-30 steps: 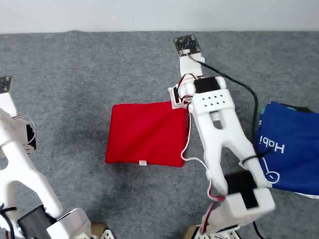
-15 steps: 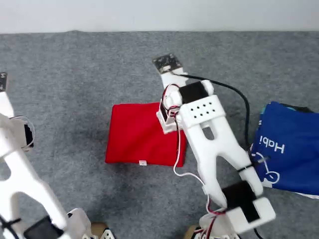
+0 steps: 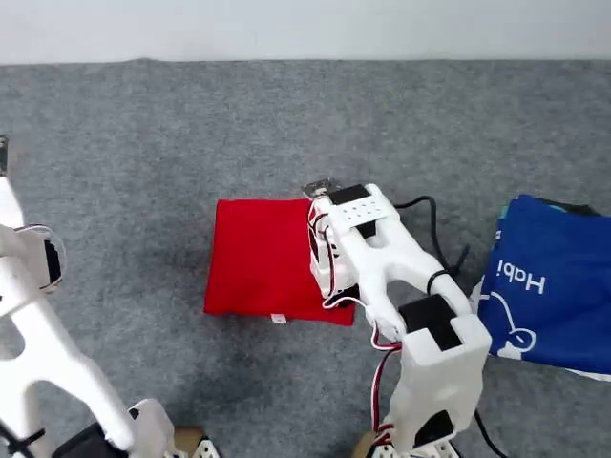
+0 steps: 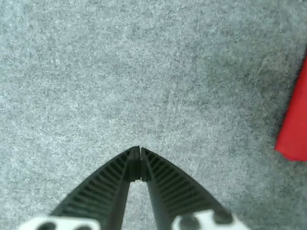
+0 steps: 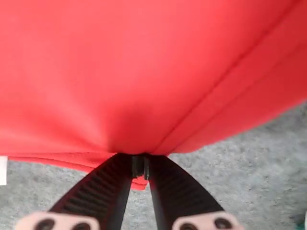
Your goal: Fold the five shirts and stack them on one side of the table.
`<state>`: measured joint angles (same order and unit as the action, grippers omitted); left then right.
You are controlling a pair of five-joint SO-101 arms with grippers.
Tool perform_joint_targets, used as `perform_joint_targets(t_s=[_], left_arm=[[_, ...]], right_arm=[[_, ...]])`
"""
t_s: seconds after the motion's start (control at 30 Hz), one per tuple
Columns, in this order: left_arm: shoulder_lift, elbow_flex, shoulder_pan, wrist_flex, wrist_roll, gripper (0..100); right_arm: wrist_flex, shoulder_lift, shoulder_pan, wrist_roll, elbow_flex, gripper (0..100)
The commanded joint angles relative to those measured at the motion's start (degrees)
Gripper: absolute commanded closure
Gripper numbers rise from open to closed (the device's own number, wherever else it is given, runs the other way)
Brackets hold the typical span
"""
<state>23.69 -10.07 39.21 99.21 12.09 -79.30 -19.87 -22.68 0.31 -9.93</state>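
The grey table (image 3: pixel 143 124) carries the folded red shirt (image 3: pixel 258 258) at its middle. The blue shirt (image 3: pixel 554 277) lies well apart from the red shirt, on its right arm side. The right arm reaches over the red shirt's edge nearest the blue one. The left arm stands well off the red shirt's opposite edge.

The right gripper (image 5: pixel 139 165) has its fingers drawn together at the red shirt's edge. Cloth puckers at the tips, so it seems to pinch the fabric. The left gripper (image 4: pixel 135 165) hangs closed and empty over bare table, well away from the red shirt.

The step looks like adjusting the red shirt's edge in place. Done well, the pinch takes every layer, stays low and leaves the shirt lying square.

How many layers are caught I cannot tell. The frame crops the blue shirt, and whether more shirts lie beneath it is unclear.
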Motion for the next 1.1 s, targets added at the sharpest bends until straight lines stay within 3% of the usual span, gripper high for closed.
perform_joint_targets(t_s=[0.0, 0.2, 0.53, 0.7, 1.07], left_arm=[[2.02, 0.75, 0.26, 1.23, 0.44, 100], [2.02, 0.75, 0.18, 1.23, 0.53, 100], [1.67, 0.75, 0.00, 1.23, 0.53, 100], [1.67, 0.75, 0.00, 1.23, 0.62, 100], [1.58, 0.75, 0.26, 1.23, 0.70, 100]], right_arm=[[-2.86, 5.49, -1.01, 0.53, 6.68, 98.8], [-4.35, 9.36, -1.71, 0.53, 17.85, 98.8], [15.87, -4.97, 3.12, 7.03, 19.87, 98.8], [19.03, -9.01, 5.41, 7.03, 21.98, 98.8], [1.80, -2.77, 3.38, 6.68, 33.85, 98.8]])
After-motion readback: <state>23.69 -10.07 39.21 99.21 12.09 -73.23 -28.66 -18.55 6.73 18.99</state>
